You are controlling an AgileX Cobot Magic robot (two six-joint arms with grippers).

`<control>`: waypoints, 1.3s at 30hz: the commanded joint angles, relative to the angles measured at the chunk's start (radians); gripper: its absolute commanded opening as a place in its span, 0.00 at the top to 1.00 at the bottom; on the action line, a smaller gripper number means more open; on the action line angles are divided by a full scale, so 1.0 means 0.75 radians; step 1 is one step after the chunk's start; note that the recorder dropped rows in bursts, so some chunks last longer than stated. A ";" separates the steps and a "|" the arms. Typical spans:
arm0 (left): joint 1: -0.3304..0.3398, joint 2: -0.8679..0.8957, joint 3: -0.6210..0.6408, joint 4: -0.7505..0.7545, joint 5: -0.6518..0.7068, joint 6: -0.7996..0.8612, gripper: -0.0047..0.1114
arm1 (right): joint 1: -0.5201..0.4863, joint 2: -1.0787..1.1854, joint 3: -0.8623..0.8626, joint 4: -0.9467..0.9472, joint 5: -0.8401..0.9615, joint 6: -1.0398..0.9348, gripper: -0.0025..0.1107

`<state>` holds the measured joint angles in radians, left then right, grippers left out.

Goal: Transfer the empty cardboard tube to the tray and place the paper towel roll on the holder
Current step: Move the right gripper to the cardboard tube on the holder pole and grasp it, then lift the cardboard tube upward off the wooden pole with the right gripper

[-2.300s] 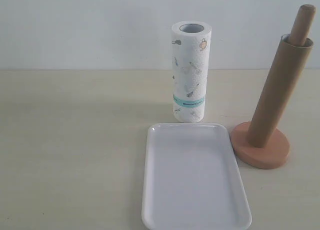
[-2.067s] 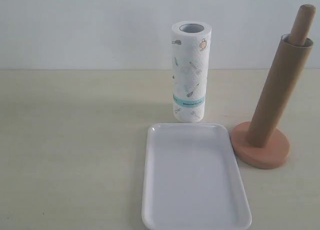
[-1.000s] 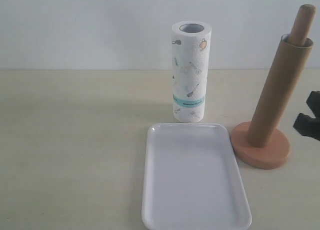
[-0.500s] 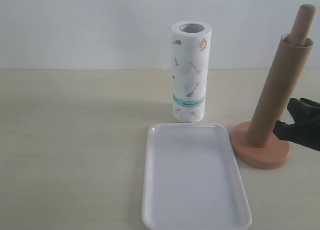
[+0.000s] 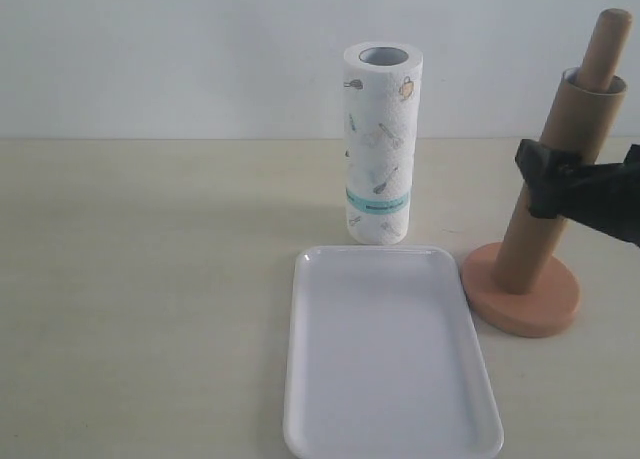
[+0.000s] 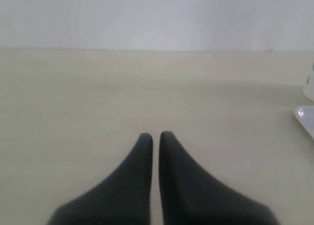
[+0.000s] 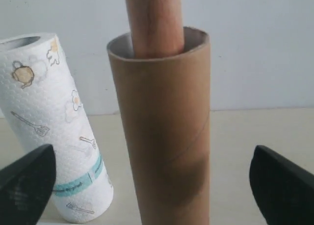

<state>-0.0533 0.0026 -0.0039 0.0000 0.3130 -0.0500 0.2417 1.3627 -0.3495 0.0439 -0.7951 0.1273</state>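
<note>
The empty cardboard tube point(image 5: 548, 204) stands slipped over the holder's dowel point(image 5: 607, 41), leaning with it above the round base point(image 5: 520, 301). My right gripper point(image 5: 562, 174) is open at the tube's upper half. In the right wrist view the tube point(image 7: 164, 122) rises between the two wide-apart fingers point(image 7: 27, 183), with the dowel point(image 7: 153, 19) poking out of its top. The paper towel roll point(image 5: 382, 144) stands upright behind the white tray point(image 5: 388, 349). My left gripper point(image 6: 154, 137) is shut over bare table, holding nothing.
The tray lies flat on the beige table, just left of the holder base. The left wrist view catches a tray corner point(image 6: 306, 118) and the roll's edge point(image 6: 310, 85). A pale wall runs behind the table.
My right gripper came in from the right edge, rose from near the holder base to the tube's upper half, and now stands open around it. Nothing else moved.
</note>
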 commanded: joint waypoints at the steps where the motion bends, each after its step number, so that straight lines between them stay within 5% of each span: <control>1: 0.003 -0.003 0.005 -0.010 -0.008 0.004 0.92 | -0.003 0.130 -0.083 0.002 0.050 -0.011 0.05; 8: 0.003 -0.003 0.005 -0.010 -0.008 0.004 0.92 | -0.003 0.394 -0.178 0.024 -0.067 -0.069 0.12; 11: 0.003 -0.003 0.005 -0.010 -0.008 0.004 0.92 | -0.003 0.418 -0.200 0.028 -0.068 -0.084 0.44; 14: 0.003 -0.003 0.005 -0.010 -0.008 0.004 0.92 | -0.003 0.418 -0.203 0.028 -0.074 -0.086 0.92; 15: 0.003 -0.003 0.005 -0.010 -0.008 0.004 0.92 | -0.003 0.418 -0.203 0.028 -0.083 -0.086 0.98; 39: 0.003 -0.003 0.005 -0.010 -0.008 0.004 0.92 | 0.000 -0.190 -0.239 0.008 -0.109 -0.257 0.98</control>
<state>-0.0533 0.0026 -0.0039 0.0000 0.3130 -0.0500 0.2417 1.2751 -0.5044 0.0666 -0.8681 -0.0527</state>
